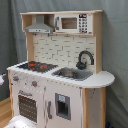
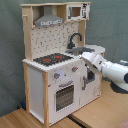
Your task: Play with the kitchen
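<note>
The kitchen (image 1: 60, 75) (image 2: 55, 60) is a tall toy of white panels and pale wood. It has a black-red hob (image 1: 35, 65) (image 2: 54, 59), a grey hood (image 1: 40, 26) (image 2: 48, 20), a black tap (image 1: 85, 58) (image 2: 75, 39), a sink (image 1: 72, 74) and a windowed oven door (image 1: 27, 105) (image 2: 65, 96). In the second exterior view my white arm (image 2: 112, 71) reaches in from the right. Its gripper (image 2: 82, 57) hangs at the front edge of the counter, right of the hob and just above the knobs (image 2: 75, 69).
A toy microwave (image 1: 73, 23) (image 2: 76, 11) sits on the top shelf beside the hood. A grey curtain (image 1: 115, 45) hangs behind the kitchen. Wooden tabletop (image 2: 30, 120) lies in front. A white shape (image 1: 17, 122) shows at the first exterior view's bottom left.
</note>
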### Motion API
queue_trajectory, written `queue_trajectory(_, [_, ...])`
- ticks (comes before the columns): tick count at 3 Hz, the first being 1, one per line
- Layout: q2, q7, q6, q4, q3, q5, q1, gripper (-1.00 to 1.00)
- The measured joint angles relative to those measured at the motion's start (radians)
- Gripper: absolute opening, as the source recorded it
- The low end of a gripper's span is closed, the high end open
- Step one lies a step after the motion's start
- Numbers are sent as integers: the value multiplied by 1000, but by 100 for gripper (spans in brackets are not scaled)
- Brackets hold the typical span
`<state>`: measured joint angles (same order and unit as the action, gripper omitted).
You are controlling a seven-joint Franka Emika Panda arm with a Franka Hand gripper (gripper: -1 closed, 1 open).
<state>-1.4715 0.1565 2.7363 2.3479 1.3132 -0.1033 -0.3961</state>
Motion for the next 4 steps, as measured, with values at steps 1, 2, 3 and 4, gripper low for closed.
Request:
queue_trajectory(1, [-2, 70, -4, 46, -31, -6, 58, 100])
queue_trajectory(2, [-2, 146, -5, 86, -59, -13, 110, 100])
queue_trajectory(3, [-2, 255, -5, 109, -95, -14, 153, 100])
queue_trajectory(4, [-2, 355, -4, 108, -133, -14, 165, 100])
